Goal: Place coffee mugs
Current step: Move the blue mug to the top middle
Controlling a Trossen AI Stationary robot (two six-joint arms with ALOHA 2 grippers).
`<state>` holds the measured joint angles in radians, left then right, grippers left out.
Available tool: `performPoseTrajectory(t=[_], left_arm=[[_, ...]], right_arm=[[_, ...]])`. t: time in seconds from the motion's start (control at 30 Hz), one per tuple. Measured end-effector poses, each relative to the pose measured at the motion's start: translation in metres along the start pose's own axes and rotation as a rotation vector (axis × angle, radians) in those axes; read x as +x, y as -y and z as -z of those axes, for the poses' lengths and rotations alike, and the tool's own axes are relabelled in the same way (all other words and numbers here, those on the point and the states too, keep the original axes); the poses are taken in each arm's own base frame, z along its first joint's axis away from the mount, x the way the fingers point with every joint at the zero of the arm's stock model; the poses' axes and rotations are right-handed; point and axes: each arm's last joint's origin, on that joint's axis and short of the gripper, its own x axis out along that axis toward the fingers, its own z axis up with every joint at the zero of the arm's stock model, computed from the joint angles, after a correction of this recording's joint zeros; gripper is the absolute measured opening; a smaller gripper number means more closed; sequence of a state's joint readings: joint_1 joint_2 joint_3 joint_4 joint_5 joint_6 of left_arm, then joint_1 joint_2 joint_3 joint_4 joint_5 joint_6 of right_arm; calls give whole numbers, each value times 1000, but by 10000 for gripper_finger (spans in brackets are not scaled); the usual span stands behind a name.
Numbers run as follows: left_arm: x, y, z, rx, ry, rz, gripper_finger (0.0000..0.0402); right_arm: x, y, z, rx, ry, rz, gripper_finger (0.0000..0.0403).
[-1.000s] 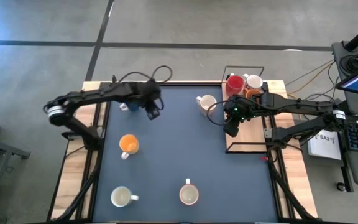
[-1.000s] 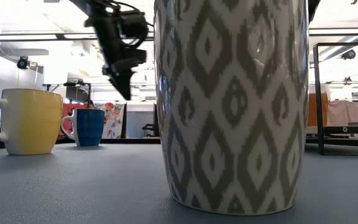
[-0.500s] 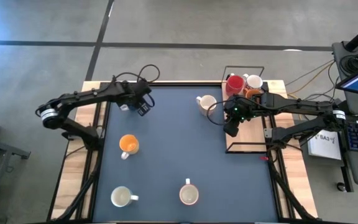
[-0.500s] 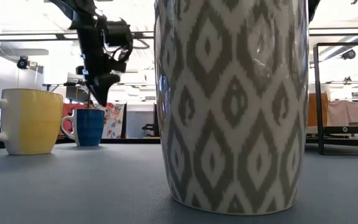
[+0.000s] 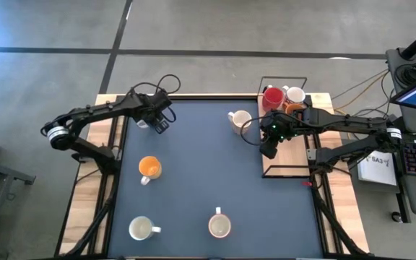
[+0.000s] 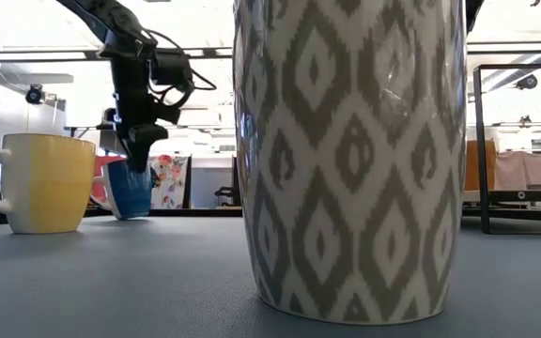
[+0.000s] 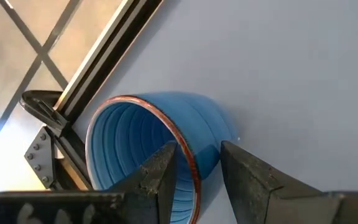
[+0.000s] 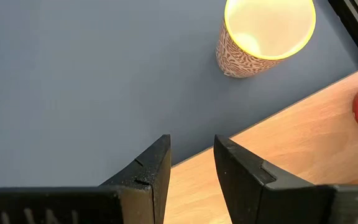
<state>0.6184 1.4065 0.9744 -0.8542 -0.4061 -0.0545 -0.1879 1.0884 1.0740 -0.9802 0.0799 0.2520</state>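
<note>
The blue mug (image 7: 166, 118) stands at the far left of the dark mat, and in the low view the blue mug (image 6: 128, 191) leans a little. My left gripper (image 5: 159, 126) is open and comes down on it, one finger inside the mug and one outside. My right gripper (image 5: 268, 150) hangs open and holds nothing, above the mat's right edge by the wooden tray (image 5: 287, 162). On the mat also stand an orange mug (image 5: 149, 167), a white mug (image 5: 240, 120) and two cream mugs (image 5: 141, 229) (image 5: 219, 226). My left gripper straddles the blue mug's wall at the rim (image 7: 190, 163), one finger (image 7: 160, 171) inside the hollow and the other finger (image 7: 247, 177) outside. The fingers slant down from above. The inner finger lies against the rim. The mug's base is on the mat, and it leans.
A black wire frame at the far right holds a red mug (image 5: 272, 97), a white mug (image 5: 295, 94) and an orange mug (image 5: 295, 108). A patterned mug (image 6: 350, 160) stands close to the low camera. The mat's middle is bare. Cables lie beyond the far edge.
My left gripper has swung toward the table's left edge and sunk onto the blue mug, and its fingers now stand on either side of the mug's wall. The mug, upright before, now leans. My right arm has kept still.
</note>
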Motion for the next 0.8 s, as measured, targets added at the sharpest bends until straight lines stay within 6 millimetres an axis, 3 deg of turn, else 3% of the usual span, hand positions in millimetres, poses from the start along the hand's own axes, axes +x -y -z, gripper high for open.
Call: performPoseTrajectory(t=[0.2, 0.53, 0.8], left_arm=[[-1, 3, -2, 3, 17, 111, 107], [0, 4, -2, -12, 24, 122, 107], [14, 7, 3, -19, 53, 136, 98]], right_arm=[[0, 0, 0, 0, 1, 0, 112], [0, 0, 0, 0, 1, -1, 112], [0, 0, 0, 0, 2, -1, 112]])
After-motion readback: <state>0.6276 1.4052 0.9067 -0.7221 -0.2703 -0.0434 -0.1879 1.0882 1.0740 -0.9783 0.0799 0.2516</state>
